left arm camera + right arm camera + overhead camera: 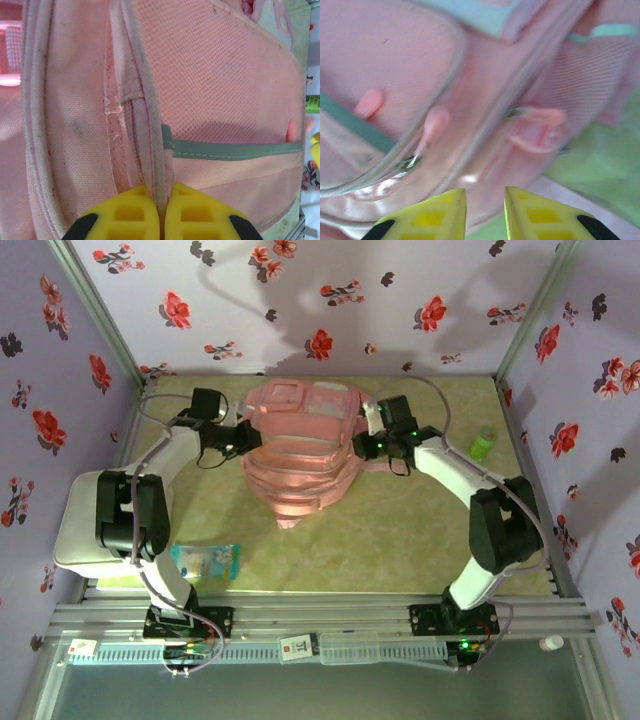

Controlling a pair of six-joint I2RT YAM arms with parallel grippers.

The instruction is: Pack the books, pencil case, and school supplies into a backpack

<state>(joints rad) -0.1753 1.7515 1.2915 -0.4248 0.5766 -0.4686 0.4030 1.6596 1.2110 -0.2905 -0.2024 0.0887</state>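
A large soft pale pink fabric backpack [295,455] was seen lying in the middle of the olive-green table [400,535], towards the far wall, with one arm brought up against each of its sides.

The left gripper [247,437] was pressed against the backpack's left side. In the left wrist view, the left gripper [161,212] was seen with its yellow fingertips [122,215] brought together, and a raised pink piped seam [150,115] of the backpack [225,75] was pinched between them. A pink mesh pocket edged with a grey-green band [235,150] was stretched out to the right of that seam.

The right gripper [367,445] was placed at the backpack's right side. In the right wrist view, the right gripper [485,210] was seen with its yellow fingertips [432,217] parted by a narrow gap, and nothing was held between them. The backpack [385,55] lay just beyond them, blurred, with pink zip pulls [434,122] hanging along its curved zips.

A small light blue and white plastic packet was laid flat on the table near the left arm's base, well apart from the backpack. A small bright green object [484,446] was left near the table's right edge.
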